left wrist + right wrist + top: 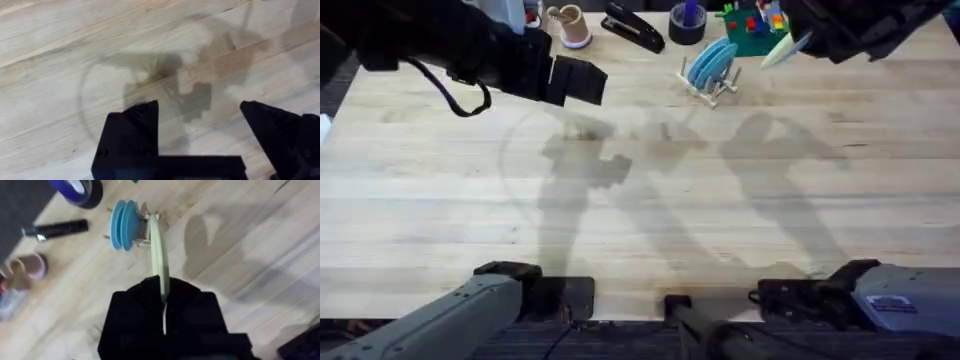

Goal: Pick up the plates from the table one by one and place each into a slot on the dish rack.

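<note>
A pale cream plate hangs on edge above the table's far right, with my right gripper shut on it. The right wrist view shows this plate edge-on between the shut fingers of my right gripper, its far rim close beside the dish rack. Two light blue plates stand upright in the rack's slots. From overhead, the dish rack with the blue plates sits just left of the held plate. My left gripper hovers open and holds nothing over bare table at the far left.
Along the far edge stand a mug, a black stapler, a black cup with a purple thing in it and green and red toy blocks. Bare wooden table stretches from the rack to the arm bases.
</note>
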`<state>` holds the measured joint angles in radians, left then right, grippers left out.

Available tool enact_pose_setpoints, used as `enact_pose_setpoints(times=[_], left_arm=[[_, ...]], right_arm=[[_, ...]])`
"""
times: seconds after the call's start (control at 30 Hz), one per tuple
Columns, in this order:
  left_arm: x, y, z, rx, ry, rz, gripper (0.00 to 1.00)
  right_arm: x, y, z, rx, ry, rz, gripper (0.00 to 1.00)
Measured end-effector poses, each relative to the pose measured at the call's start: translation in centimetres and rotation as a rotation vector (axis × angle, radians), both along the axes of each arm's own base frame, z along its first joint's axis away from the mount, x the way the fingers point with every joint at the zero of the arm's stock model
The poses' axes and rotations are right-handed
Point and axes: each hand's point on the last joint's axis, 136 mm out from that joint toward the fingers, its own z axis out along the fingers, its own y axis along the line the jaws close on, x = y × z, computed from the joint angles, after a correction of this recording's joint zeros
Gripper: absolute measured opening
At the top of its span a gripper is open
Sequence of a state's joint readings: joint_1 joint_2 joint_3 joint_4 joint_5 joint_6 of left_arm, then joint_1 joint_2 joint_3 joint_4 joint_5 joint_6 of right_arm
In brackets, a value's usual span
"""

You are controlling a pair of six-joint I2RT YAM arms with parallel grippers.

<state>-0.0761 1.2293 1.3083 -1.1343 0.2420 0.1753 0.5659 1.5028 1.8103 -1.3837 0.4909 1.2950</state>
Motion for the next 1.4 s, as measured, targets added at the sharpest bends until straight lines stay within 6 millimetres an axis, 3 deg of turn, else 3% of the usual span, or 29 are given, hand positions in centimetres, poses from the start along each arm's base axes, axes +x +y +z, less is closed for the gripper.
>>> enact_pose_setpoints(times=[0.47, 0.73, 0.9, 1.17, 1.4], left_arm=[[0.0, 0.0, 0.0, 0.000, 0.000, 0.000, 0.995], [0.0, 0.0, 0.0, 0.000, 0.000, 0.000, 0.995], [0.0, 0.0, 0.0, 0.000, 0.000, 0.001, 0.995], [0.0, 0.0, 0.0, 0.000, -0.001, 0.001, 0.994], [0.3, 0.0, 0.1, -0.001, -0.010, 0.001, 0.995]], right_arm=[[0.2, 0.2, 0.1, 0.162, -0.061, -0.233, 0.032], [3.5, 3.1, 2.3, 0.245, -0.185, -0.095, 0.032], [3.9, 2.7, 2.3, 0.232, -0.180, -0.068, 0.032], [5.1, 0.2, 0.3, 0.234, -0.088, -0.109, 0.033], [5.8, 0.6, -2.0, 0.206, 0.013, -0.102, 0.033]])
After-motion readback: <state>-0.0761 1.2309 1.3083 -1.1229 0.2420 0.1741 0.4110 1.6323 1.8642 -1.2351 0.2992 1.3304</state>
